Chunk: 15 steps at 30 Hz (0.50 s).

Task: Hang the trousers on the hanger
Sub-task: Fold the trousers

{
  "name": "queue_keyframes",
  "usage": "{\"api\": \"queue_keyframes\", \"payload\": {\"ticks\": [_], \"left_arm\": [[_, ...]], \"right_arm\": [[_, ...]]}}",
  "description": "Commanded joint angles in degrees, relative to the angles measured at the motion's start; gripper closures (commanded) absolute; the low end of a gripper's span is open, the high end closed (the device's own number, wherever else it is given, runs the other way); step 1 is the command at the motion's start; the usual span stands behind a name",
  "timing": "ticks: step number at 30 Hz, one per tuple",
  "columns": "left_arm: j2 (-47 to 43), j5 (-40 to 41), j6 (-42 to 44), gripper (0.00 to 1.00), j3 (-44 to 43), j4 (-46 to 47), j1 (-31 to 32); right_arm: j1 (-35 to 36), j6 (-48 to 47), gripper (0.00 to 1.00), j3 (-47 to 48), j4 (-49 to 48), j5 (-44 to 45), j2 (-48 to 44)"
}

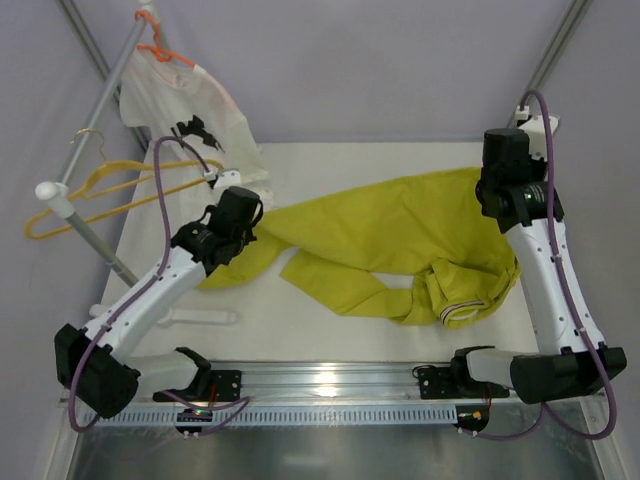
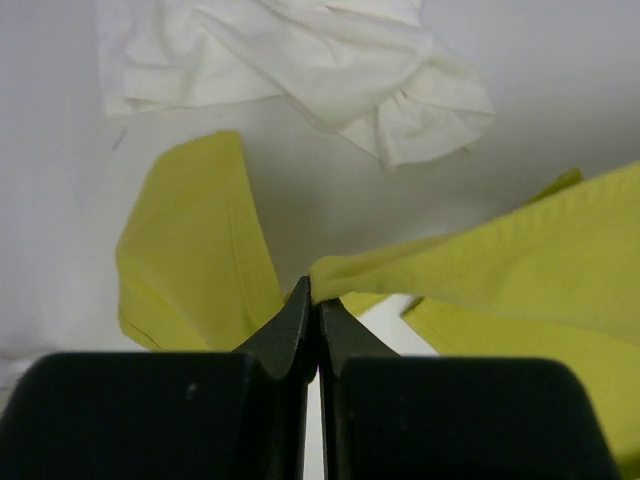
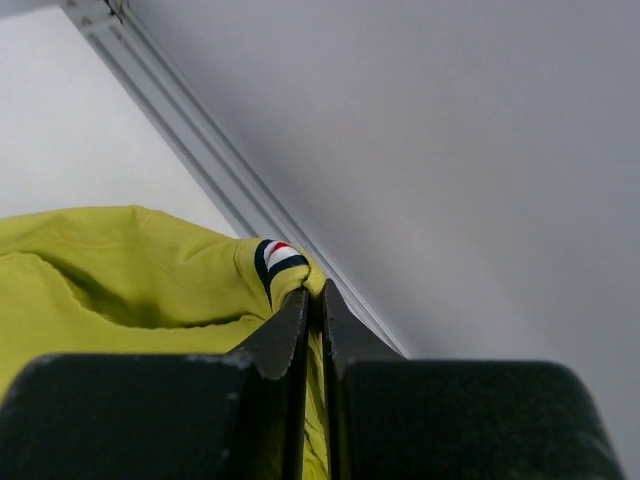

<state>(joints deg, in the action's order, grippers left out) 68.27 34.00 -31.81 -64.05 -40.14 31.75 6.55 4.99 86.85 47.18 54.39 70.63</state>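
The yellow-green trousers (image 1: 390,245) are held up between my two grippers, their lower parts trailing on the white table, a striped band showing near the front right. My left gripper (image 1: 252,212) is shut on an edge of the trousers (image 2: 480,255) at their left end. My right gripper (image 1: 490,190) is shut on the trousers (image 3: 120,270) at their far right corner, beside a red, white and dark striped tab (image 3: 278,256). The thin yellow hanger (image 1: 110,190) hangs by its metal hook on the rail at the far left, apart from both grippers.
A white T-shirt with black print (image 1: 190,115) hangs on an orange hanger (image 1: 160,48) from the slanted rail (image 1: 100,120); its hem rests on the table (image 2: 330,70). A white bar (image 1: 190,317) lies at the front left. A metal rail (image 1: 330,385) runs along the near edge.
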Motion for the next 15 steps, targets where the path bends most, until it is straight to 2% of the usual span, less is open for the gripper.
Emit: {"api": "queue_keyframes", "payload": {"ticks": [1,3,7,9,10,12,13,15], "left_arm": [[6.1,-11.4,1.7,1.00,1.5,12.0,-0.1],[9.7,-14.5,1.7,0.99,0.5,13.4,-0.1],[18.3,-14.4,1.8,0.99,-3.7,12.6,-0.1],[22.6,-15.3,2.5,0.95,-7.0,12.3,-0.1],[23.6,-16.2,2.7,0.83,-7.7,12.0,-0.1],[24.5,-17.8,2.4,0.71,-9.4,11.1,-0.1],[23.9,-18.5,2.2,0.60,-9.2,10.1,-0.1],[20.7,-17.1,1.0,0.51,-6.5,9.2,-0.1]], "right_arm": [[-1.2,0.5,0.96,-1.3,-4.2,-0.4,0.0],[-2.8,0.9,0.96,-0.5,-3.7,0.1,1.4],[-5.4,0.9,0.96,1.7,-3.1,-1.1,4.7],[-5.6,1.4,0.96,3.1,-2.4,-1.9,6.4],[-5.6,1.5,0.96,3.4,-2.1,-2.4,6.7],[-5.6,1.5,0.96,2.9,-2.4,-3.5,7.2],[-5.6,1.3,0.96,2.6,-2.8,-3.4,7.3],[-5.7,1.1,0.96,1.8,-3.3,-3.2,7.3]]}}
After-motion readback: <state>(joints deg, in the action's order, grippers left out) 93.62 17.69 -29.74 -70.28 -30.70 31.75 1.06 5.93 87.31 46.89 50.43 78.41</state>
